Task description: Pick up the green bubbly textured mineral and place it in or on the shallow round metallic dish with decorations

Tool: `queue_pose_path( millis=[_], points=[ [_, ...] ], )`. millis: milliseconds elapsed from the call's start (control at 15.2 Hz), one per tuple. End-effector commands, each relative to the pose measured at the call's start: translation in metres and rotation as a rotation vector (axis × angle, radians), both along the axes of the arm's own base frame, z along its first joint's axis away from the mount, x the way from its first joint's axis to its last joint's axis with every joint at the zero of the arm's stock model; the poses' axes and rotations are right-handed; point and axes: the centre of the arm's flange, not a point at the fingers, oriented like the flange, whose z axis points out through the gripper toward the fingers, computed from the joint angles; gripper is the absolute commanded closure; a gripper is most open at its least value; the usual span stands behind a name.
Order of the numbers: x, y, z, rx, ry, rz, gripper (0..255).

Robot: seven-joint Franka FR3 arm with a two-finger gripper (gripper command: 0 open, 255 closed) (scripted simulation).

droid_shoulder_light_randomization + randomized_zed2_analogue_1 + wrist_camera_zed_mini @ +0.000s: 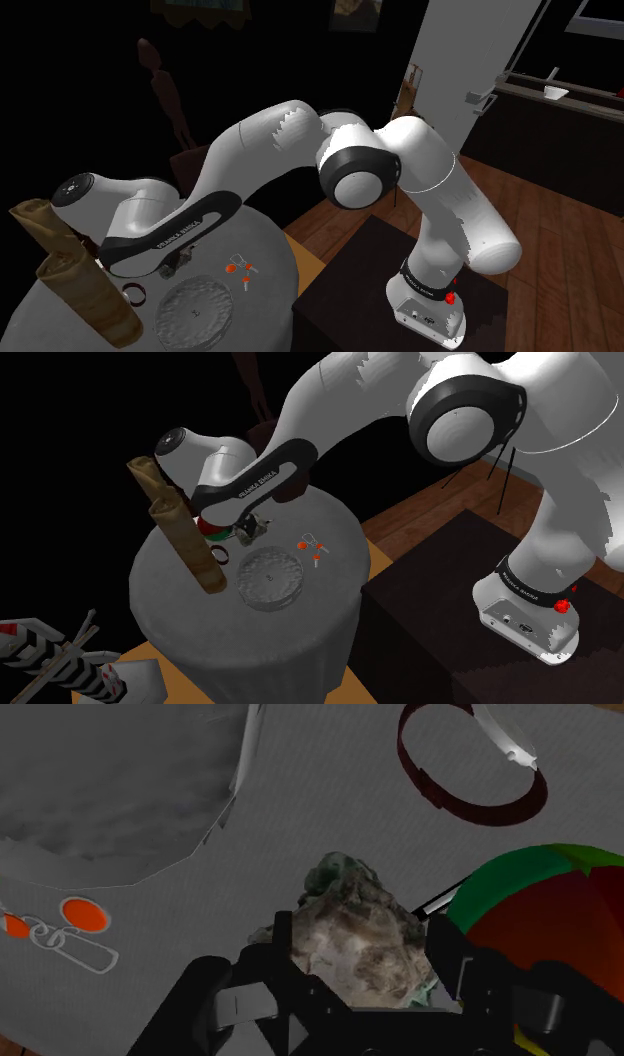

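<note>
Tool [362, 952] clamps the lumpy grey-green rock [345, 904], sitting up and left of the round dish [270, 580] on the bench [335, 557] in the second exterior view.

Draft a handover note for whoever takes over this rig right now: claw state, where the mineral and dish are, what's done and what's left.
Claw: shut on the green-tinged bumpy mineral, with a finger clasping it on each side.
Mineral: low over the round grey table, beside a red-and-green ball and near a dark red ring. I cannot tell whether it has left the surface.
Dish: empty, on the same table, close beside the claw.
Done: grasp.
Left: lift, carry over the dish, release.
</note>
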Motion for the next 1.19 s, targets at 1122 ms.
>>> queue_pose_path(
  millis=[1122],
  points=[
    [-0.008,-0.008,-0.001,-0.026,0.035,0.004,255]
  ],
)
